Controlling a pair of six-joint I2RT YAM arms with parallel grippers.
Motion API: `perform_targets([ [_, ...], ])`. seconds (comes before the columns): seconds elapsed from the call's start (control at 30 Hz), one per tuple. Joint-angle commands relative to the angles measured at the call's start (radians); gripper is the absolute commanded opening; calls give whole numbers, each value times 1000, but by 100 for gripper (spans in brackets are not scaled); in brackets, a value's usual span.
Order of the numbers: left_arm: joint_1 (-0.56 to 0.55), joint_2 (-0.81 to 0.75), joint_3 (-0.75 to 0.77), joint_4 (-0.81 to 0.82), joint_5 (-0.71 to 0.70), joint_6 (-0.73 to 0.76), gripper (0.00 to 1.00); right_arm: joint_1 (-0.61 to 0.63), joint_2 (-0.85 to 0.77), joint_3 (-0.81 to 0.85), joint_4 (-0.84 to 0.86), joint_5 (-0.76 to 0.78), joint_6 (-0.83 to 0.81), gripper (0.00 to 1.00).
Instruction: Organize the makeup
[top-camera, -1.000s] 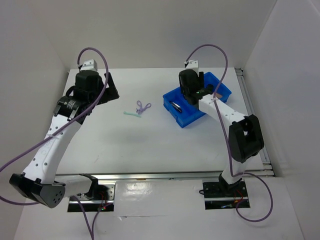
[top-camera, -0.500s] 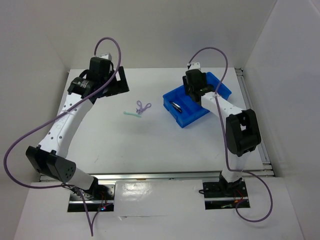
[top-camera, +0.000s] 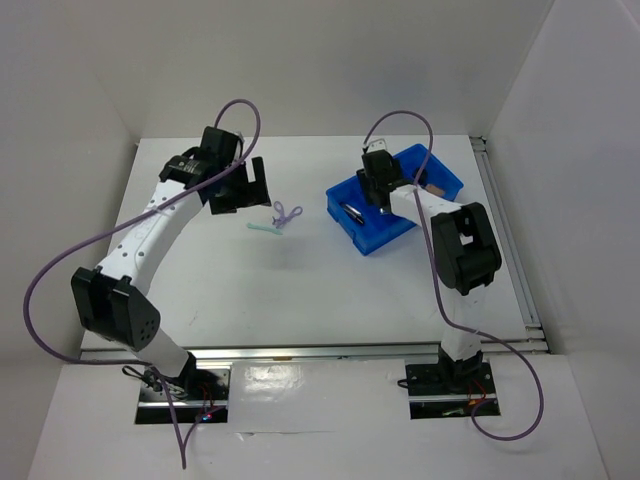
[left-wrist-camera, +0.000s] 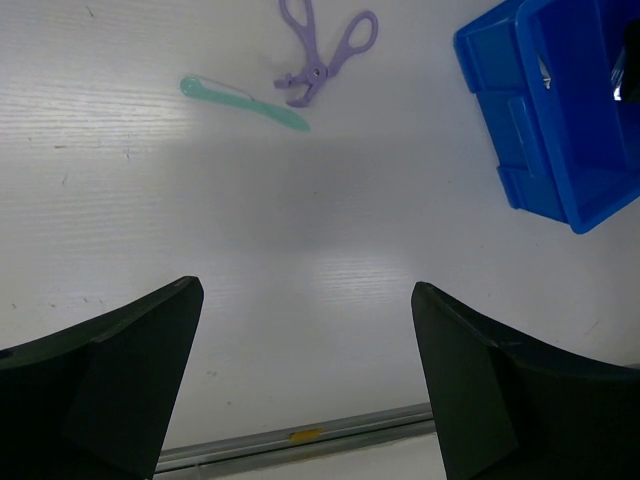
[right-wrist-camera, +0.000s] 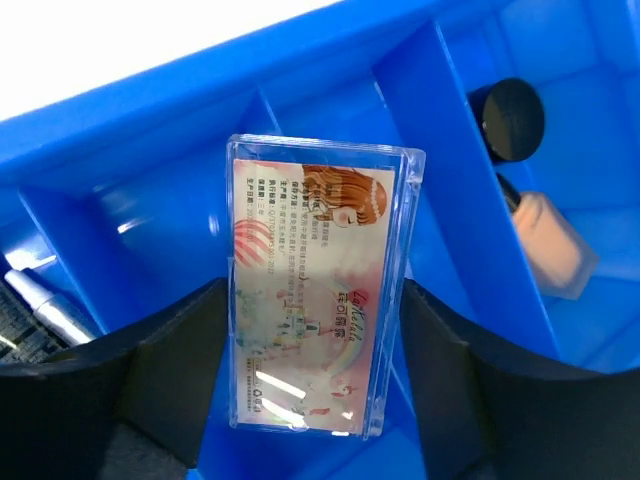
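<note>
The purple looped piece (top-camera: 287, 212) and the mint-green stick (top-camera: 264, 229) lie on the white table; both also show in the left wrist view, the purple piece (left-wrist-camera: 325, 45) and the stick (left-wrist-camera: 245, 100). My left gripper (top-camera: 243, 186) (left-wrist-camera: 305, 290) is open and empty, above the table just left of them. My right gripper (top-camera: 378, 186) (right-wrist-camera: 315, 300) is open around the clear pinkish packet (right-wrist-camera: 315, 290) over the blue bin (top-camera: 388, 236). A round black pot (right-wrist-camera: 512, 120), a tan cylinder (right-wrist-camera: 552, 248) and a slim tube (right-wrist-camera: 38, 298) lie in the bin's compartments.
The blue bin (left-wrist-camera: 520, 130) has divider walls (right-wrist-camera: 440, 130) forming several compartments. White walls stand behind and on both sides of the table. A metal rail (top-camera: 330, 350) runs along the near edge.
My left arm has swung right, bringing its open gripper close to the purple piece and the stick. My right gripper has shifted a little within the bin area.
</note>
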Motion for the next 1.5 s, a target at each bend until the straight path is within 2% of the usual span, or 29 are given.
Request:
perform_targets([
  [0.0,-4,21,54,-8,30,-9,100,-10,-4,58,33,23,-17,74],
  [0.1,-4,46,92,-17,21,2,100,-10,-13,84,1,13,-5,90],
  [0.17,-4,56,108,-17,20,11,100,-10,-25,121,-30,13,8,93],
  [0.33,-4,92,163,-28,20,21,100,1,-73,199,-62,23,18,93],
  [0.43,-4,104,188,-51,-19,30,100,35,-87,267,-125,-29,70,77],
  [0.47,-4,104,201,-66,-36,30,100,44,-87,321,-155,-57,92,62],
  [0.53,-4,104,214,-92,-90,12,100,68,-56,388,-266,-184,127,48],
  [0.63,-4,81,228,-146,-225,-62,100,143,39,532,-407,-325,161,43],
  [0.67,-4,69,228,-146,-275,-102,100,189,71,572,-439,-345,187,44],
  [0.7,5,14,206,-135,-300,-125,100,226,169,697,-526,-411,198,56],
  [0.73,5,-9,192,-135,-300,-136,100,240,170,742,-554,-412,213,56],
  [0.8,5,-54,156,-106,-309,-145,100,252,273,831,-605,-468,247,64],
  [0.83,5,-77,137,-74,-309,-159,100,268,304,874,-628,-490,299,75],
  [0.93,5,-143,77,-8,-309,-159,100,277,421,1052,-726,-579,411,87],
  [1.0,5,-155,54,15,-297,-131,100,277,449,1081,-728,-631,517,88],
  [1.07,5,-166,45,15,-286,-131,100,288,440,1026,-691,-608,570,88],
  [1.13,5,-157,54,3,-286,-120,100,288,440,963,-644,-596,581,88],
  [1.3,5,-119,65,-19,-277,-111,100,311,502,1001,-653,-556,601,86],
  [1.47,5,-118,54,-9,-245,-102,100,349,533,989,-561,-446,591,83],
])
